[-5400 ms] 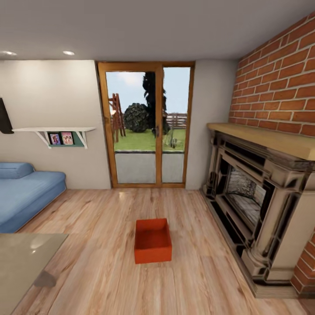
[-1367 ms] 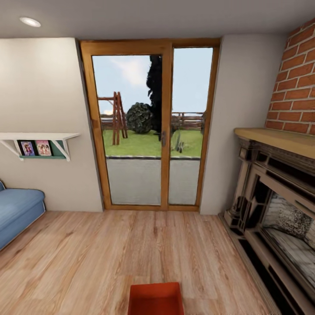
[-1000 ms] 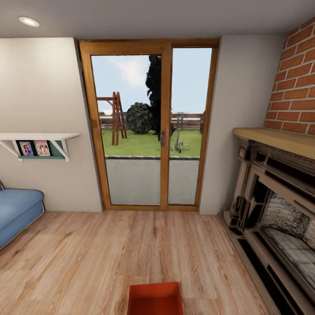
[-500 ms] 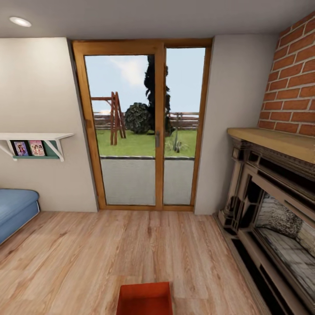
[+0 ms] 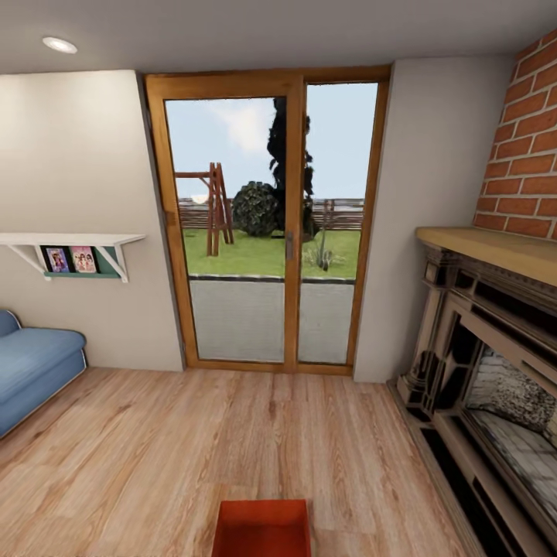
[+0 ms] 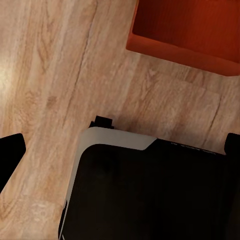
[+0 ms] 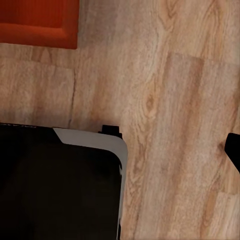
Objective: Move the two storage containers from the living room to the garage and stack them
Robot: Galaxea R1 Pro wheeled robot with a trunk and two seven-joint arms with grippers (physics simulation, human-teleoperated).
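Observation:
One red-orange storage container (image 5: 261, 529) sits on the living room's light wood plank floor, cut off by the head view's lower edge, just ahead of me. The same container (image 6: 192, 27) lies beyond my black base in the left wrist view, with nothing inside that I can see. My left gripper (image 6: 120, 152) hangs open above the base, its dark fingertips (image 6: 10, 157) far apart and empty. The container's corner (image 7: 37, 22) appears in the right wrist view; my right gripper (image 7: 122, 150) is open, one fingertip (image 7: 233, 150) against bare floor.
Wood-framed glass doors (image 5: 271, 224) stand straight ahead. A blue sofa (image 5: 35, 367) and a wall shelf (image 5: 73, 246) are at the left. The dark fireplace (image 5: 487, 371) under a brick wall runs along the right. My base (image 6: 150, 195) is close to the container.
The camera has come much closer to the doors and the container, which now sits at the picture's lower edge. In the last half second the view swung slightly left. The container has not moved.

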